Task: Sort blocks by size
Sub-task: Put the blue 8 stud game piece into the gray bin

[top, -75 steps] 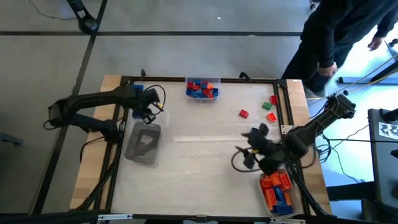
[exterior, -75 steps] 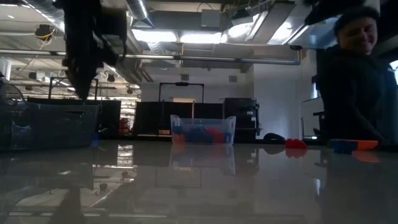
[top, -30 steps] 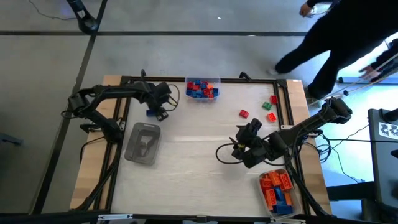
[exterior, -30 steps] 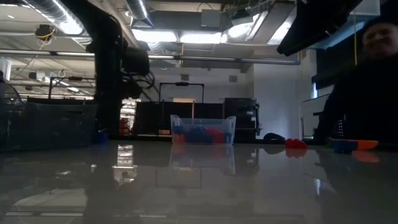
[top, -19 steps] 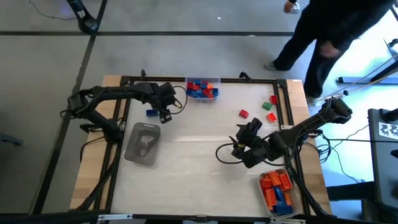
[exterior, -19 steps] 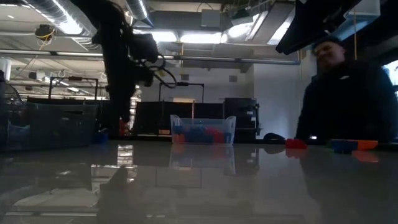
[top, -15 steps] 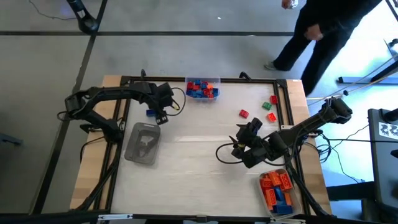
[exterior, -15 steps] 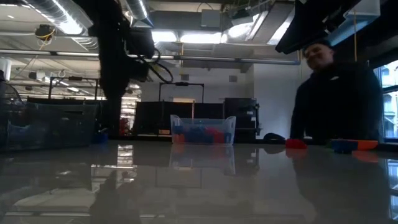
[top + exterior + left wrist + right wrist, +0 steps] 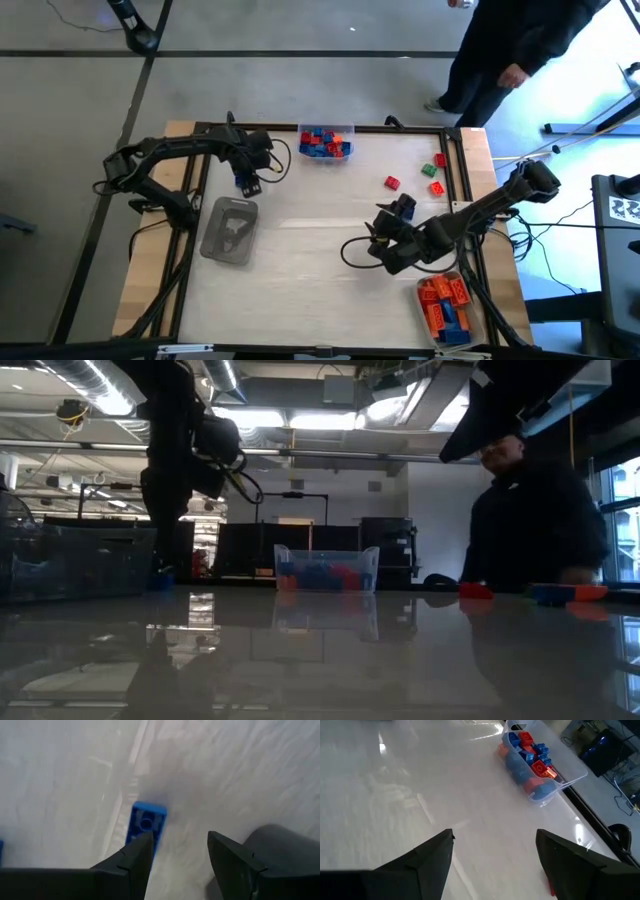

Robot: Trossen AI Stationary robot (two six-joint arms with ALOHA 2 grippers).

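Two blue blocks lie on the table near the far left. My left gripper hangs over one, pointing down, open and empty; the block shows just beside one fingertip. My right gripper is open and empty above the table's right middle. A clear tray at the far edge holds blue and red blocks. Loose red and green blocks lie at the far right.
An empty clear tray stands at the left, near the blue blocks. Another tray with orange and blue blocks stands at the near right corner. A person stands beyond the table's far right. The table's middle is bare.
My left gripper has sunk a little over one blue block, shifted slightly toward the table's middle and rolled about its own axis, staying open. The block has stayed put. The person behind the table has walked along its far right.
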